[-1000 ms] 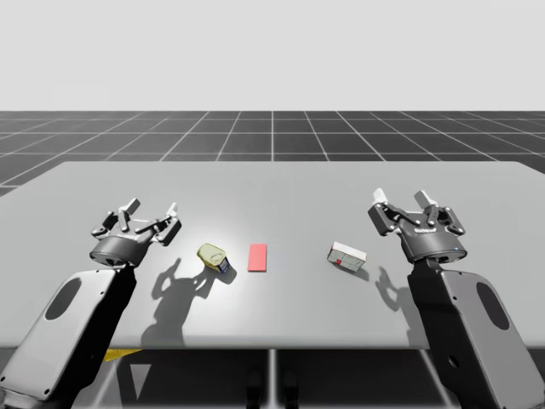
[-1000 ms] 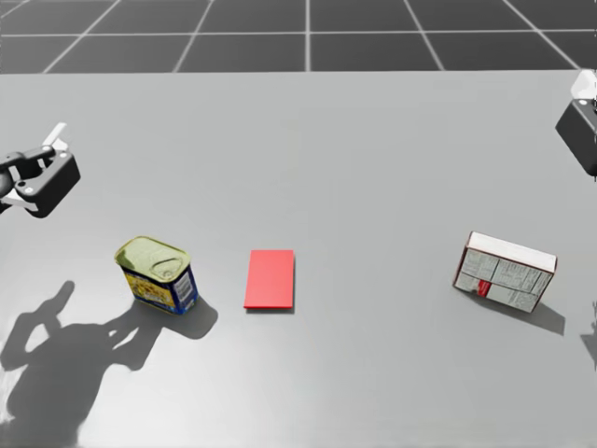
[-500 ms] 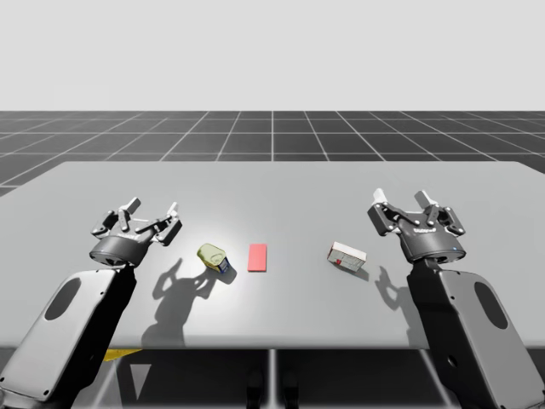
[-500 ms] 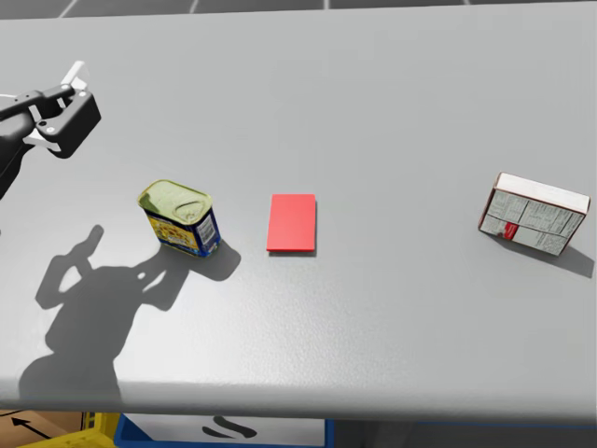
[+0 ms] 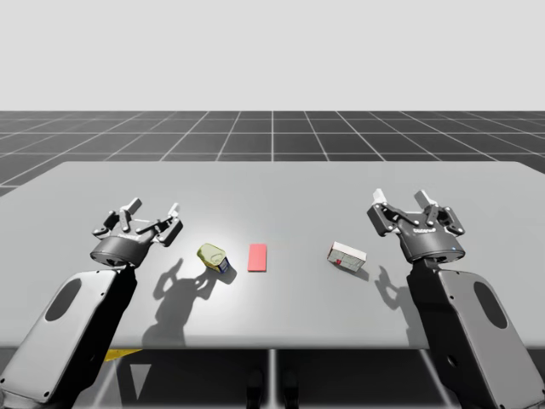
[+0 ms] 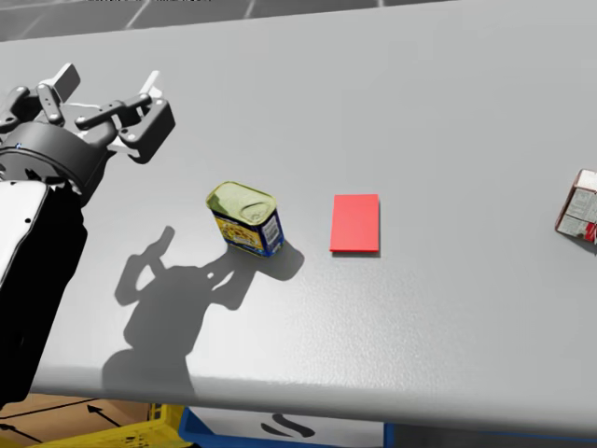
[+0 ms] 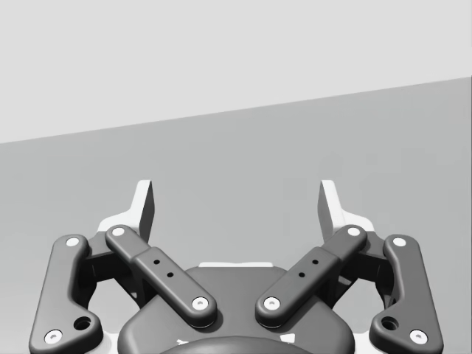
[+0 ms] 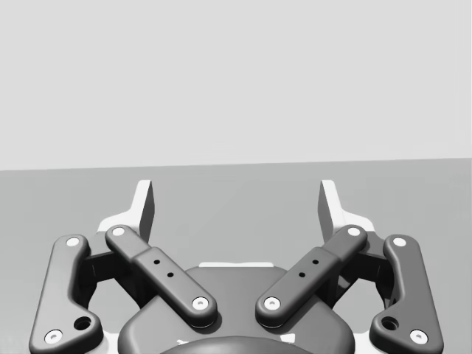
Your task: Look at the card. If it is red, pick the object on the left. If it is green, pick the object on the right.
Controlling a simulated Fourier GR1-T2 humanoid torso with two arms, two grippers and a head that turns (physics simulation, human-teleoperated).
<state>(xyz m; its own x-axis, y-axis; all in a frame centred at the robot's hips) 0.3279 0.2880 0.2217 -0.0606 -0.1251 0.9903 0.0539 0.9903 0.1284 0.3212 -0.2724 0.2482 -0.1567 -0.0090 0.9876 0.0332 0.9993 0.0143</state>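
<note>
A red card lies flat on the grey table, between the two objects. Left of it stands a squat can with a yellow-green lid and a blue and yellow label. To the card's right lies a white box with red markings. My left gripper hovers open to the left of the can, holding nothing. My right gripper stands open to the right of the box, with nothing between its fingers.
The table's front edge runs close below the can and card. Beneath it show a blue bin and a yellow crate. Beyond the table lies a dark gridded floor.
My head has turned left and down, so the can and card sit further right in the head view and my left gripper and arm show fully. Neither arm has moved.
</note>
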